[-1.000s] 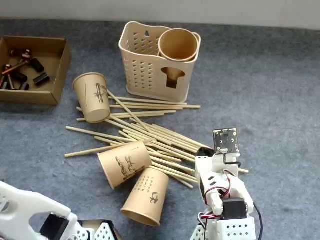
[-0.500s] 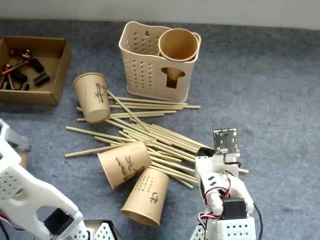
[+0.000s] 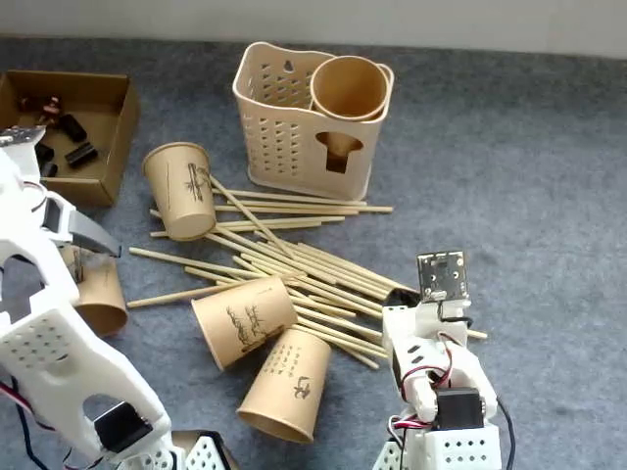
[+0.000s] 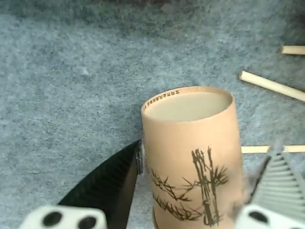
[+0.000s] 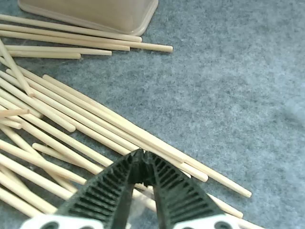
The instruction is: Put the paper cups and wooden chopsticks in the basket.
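Holding cup (image 4: pixel 190 124) in left tool (image 4: pixel 206 157) by worktop's left edge. Lift over chopsticks (image 3: pixel 294 259), centre above basket (image 3: pixel 284 137), release upright; leave right tool (image 5: pixel 143 157) pinched shut.

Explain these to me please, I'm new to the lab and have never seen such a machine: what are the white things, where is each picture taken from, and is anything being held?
These are two small white robot arms at a grey carpeted table, each ending in a two-fingered gripper. The high view looks down from a fixed camera. The other two pictures come from cameras on the arms' wrists. On the surface lie a heap of wooden chopsticks, three loose paper cups, a basket with one cup already inside, and a cardboard box of small parts. The left gripper is closed on a fourth cup, which has a bamboo drawing. The right gripper is shut and empty, above the chopsticks.
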Robot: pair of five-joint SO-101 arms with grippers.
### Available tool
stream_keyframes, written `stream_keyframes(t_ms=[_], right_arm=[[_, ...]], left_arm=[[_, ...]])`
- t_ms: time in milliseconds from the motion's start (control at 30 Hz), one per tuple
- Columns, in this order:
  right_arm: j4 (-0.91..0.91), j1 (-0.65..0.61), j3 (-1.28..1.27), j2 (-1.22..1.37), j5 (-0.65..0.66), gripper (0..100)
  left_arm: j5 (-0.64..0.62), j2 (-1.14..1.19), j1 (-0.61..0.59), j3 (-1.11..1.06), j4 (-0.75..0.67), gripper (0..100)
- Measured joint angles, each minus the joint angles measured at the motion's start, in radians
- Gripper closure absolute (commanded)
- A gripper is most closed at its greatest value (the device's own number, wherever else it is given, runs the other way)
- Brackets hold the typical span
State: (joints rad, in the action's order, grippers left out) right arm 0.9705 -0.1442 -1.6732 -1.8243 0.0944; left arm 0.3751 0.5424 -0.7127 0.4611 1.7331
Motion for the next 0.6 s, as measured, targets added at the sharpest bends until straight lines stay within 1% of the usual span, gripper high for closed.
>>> stream_keyframes(t_ms=[300, 400, 600], right_arm=[[0.0, 0.0, 0.0, 0.0, 0.0, 99.3], [0.0, 0.0, 0.0, 0.0, 0.0, 99.3], [0.0, 0.0, 0.0, 0.0, 0.0, 99.3]], left_arm=[[0.0, -0.002, -0.029, 0.114, 0.011, 63], [0.0, -0.021, -0.029, 0.115, 0.012, 67], [0.002, -0.227, -0.029, 0.014, 0.012, 69]])
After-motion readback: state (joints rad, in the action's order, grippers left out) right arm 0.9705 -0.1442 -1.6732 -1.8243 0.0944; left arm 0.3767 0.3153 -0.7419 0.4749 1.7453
